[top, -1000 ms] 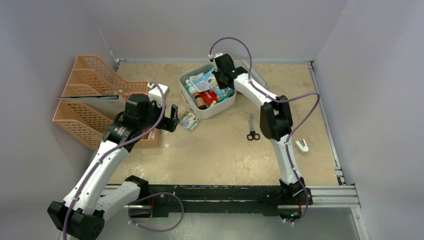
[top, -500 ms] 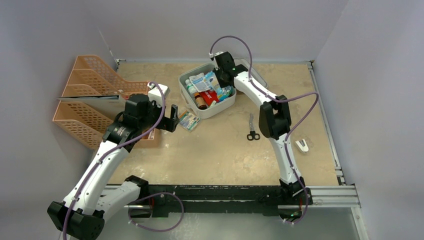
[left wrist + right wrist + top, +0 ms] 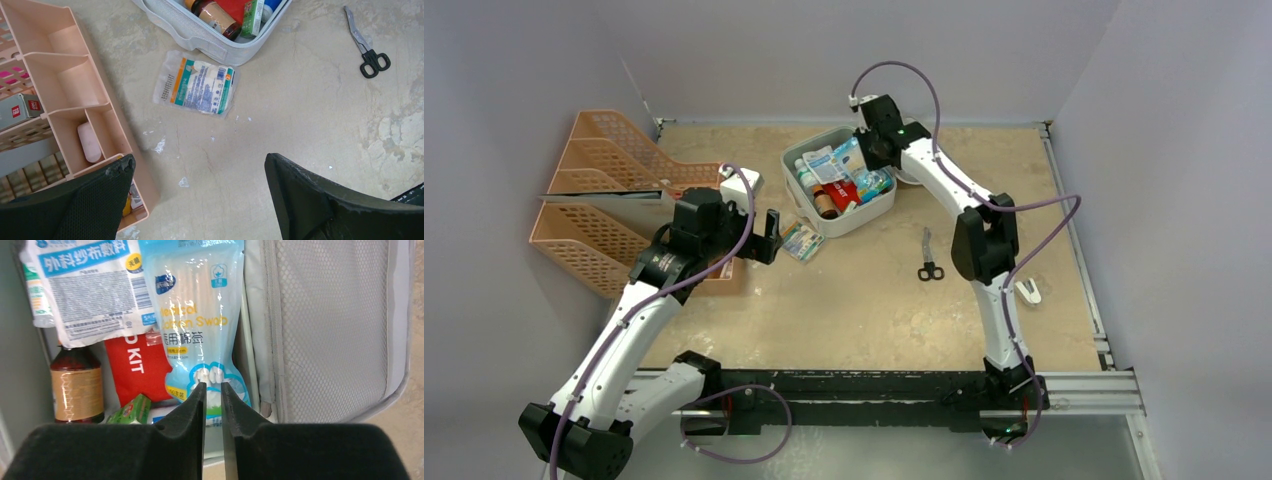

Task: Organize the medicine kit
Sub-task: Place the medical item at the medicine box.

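Observation:
The medicine kit (image 3: 849, 222) lies open at the back middle of the table, its mesh-lined lid (image 3: 330, 325) folded out to the right. Inside are a cotton swab bag (image 3: 200, 315), a gauze bag (image 3: 90, 285), a brown bottle (image 3: 77, 385), a red pouch (image 3: 137, 370) and a green box (image 3: 131, 410). My right gripper (image 3: 213, 385) hovers over the kit's back right part (image 3: 871, 150), its jaws a narrow gap apart with nothing between them. A flat dressing packet (image 3: 196, 89) rests on the table just outside the kit's wall (image 3: 200, 42). My left gripper (image 3: 199, 159) hangs wide open and empty near that packet.
Orange mesh file trays (image 3: 594, 200) stand along the left side, close to my left gripper. Black-handled scissors (image 3: 929, 258) lie right of the kit. A small white item (image 3: 1027, 291) sits near the right edge.
The right jaws have parted a little and let go of the cotton swab bag, which now lies in the kit. That gripper has risen a little. The left arm has not moved.

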